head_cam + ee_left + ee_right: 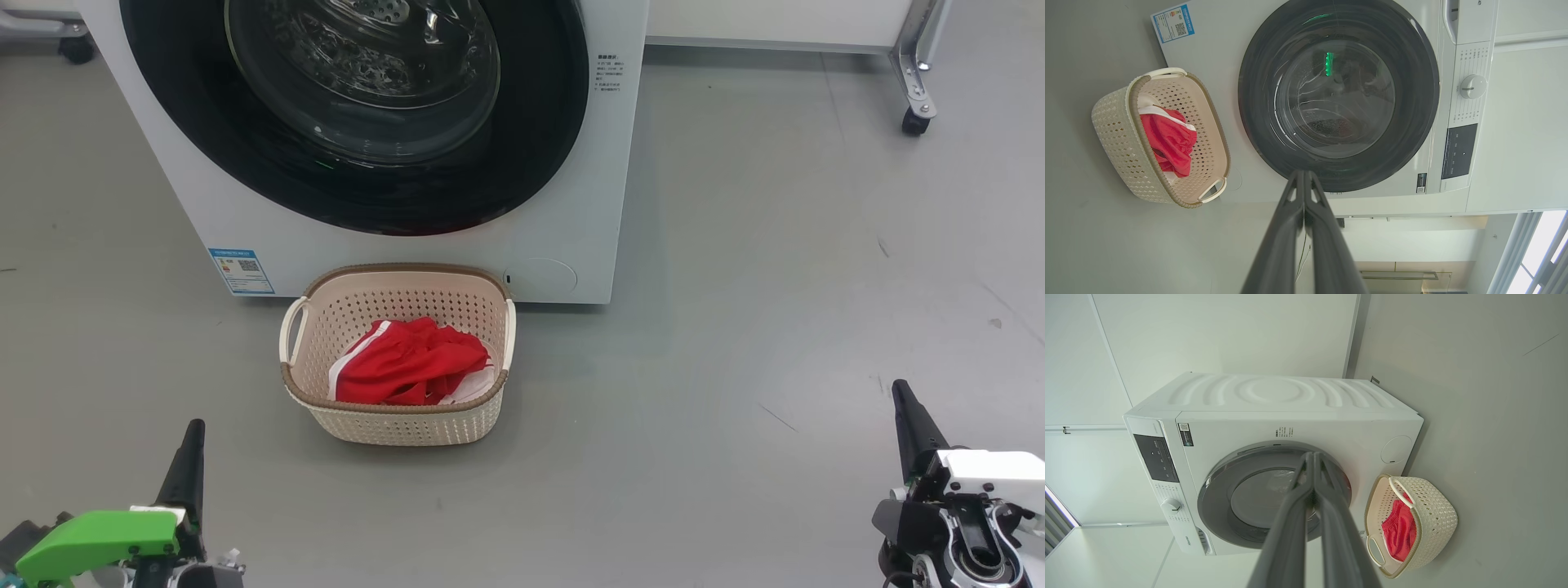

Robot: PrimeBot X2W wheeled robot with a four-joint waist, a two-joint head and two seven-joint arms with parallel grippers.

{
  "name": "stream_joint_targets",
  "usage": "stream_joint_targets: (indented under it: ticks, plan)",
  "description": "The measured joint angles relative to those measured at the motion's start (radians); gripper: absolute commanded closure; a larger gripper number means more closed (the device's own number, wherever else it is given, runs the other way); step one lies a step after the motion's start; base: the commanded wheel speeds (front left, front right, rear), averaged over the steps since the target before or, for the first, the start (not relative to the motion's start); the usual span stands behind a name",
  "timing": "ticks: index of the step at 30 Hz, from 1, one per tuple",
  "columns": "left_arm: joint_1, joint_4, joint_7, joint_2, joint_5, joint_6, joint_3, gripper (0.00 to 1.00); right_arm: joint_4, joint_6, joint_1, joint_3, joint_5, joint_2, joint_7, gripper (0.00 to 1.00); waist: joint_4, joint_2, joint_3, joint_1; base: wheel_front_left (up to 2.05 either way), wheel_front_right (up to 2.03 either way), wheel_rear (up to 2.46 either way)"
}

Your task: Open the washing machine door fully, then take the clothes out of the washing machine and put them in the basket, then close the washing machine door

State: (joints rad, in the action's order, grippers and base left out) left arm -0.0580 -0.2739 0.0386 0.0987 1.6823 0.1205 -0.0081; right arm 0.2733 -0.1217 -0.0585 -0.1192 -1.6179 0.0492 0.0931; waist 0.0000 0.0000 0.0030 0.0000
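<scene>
Washing machine: the white washing machine [204,204] stood on the grey floor [735,327] at the top of the head view, with a blue label [241,271] low on its front.
Washing machine door: the washing machine door [522,163] was shut, its glossy black rim flush with the white front. The steel drum showed dimly through the glass bowl.
Basket: the basket [392,269] sat on the floor just in front of the machine, below the door. Whether it touched the front panel could not be told.
Clothes: the clothes [408,367], red with white stripes, lay bundled inside the basket, below its brown rim.
Left claw: the left claw [194,433] was at the lower left of the head view, fingers pressed together on nothing, well apart from the basket.
Right claw: the right claw [900,392] was at the lower right, fingers likewise pressed together and empty, over bare floor.
Wrist views: each claw's closed fingers pointed toward the door.
</scene>
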Motion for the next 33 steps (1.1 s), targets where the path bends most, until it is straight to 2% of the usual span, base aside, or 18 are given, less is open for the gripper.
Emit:
stream_joint_targets:
  ticks: [33]
  plan:
    - [0.0, 0.001, 0.004, -0.006, -0.002, 0.0, 0.003, 1.0, 0.0, 0.0, 0.0, -0.001, 0.0, 0.0, 0.0, 1.0, 0.0, 0.0, 0.0, 0.0, 0.0, 0.0, 0.0]
